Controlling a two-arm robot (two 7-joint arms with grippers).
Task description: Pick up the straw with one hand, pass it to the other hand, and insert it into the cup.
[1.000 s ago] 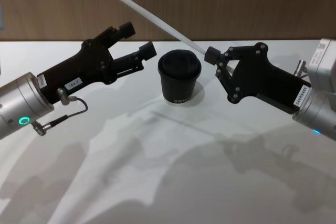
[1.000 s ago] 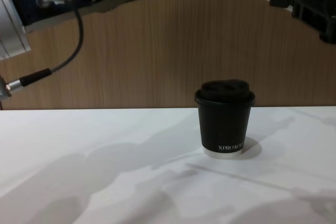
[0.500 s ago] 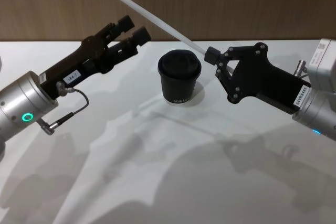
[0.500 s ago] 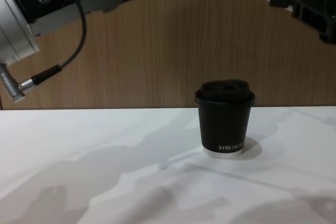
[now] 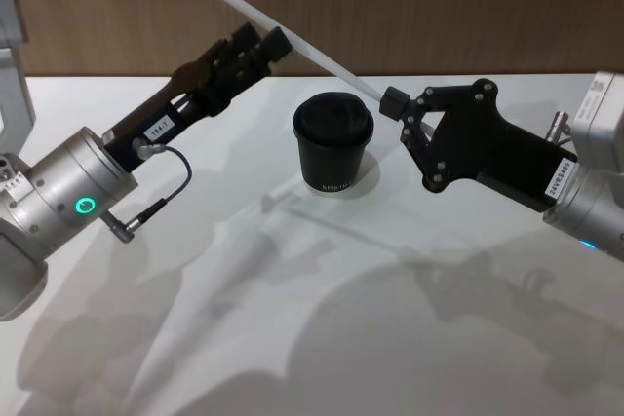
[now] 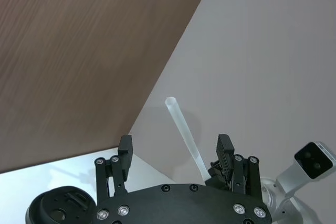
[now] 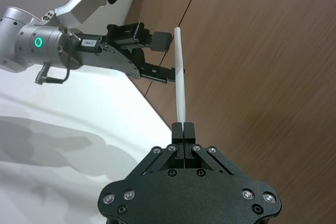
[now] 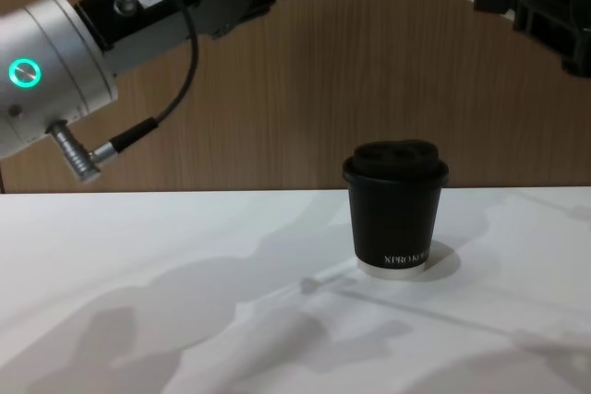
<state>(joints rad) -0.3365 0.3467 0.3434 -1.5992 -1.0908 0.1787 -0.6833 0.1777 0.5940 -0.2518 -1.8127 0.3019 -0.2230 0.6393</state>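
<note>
Pinching thin white straw (image 5: 312, 51), right tool (image 5: 393, 101) clamped; left tool (image 5: 265, 41) gapes wide at upper shaft.

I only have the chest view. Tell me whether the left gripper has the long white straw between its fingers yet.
Observer: Yes. In the left wrist view the long, thin white straw runs between the fingers of the silver-wristed left gripper, which is open and not clamped on it.
Operator: Confirm the right arm's hold.
Observer: The right wrist view shows the black right gripper shut on the straw's lower end.
Operator: Give me the straw's tip.
Observer: In the head view the free end slants up past the left gripper, well away from the small black lidded paper cup.
</note>
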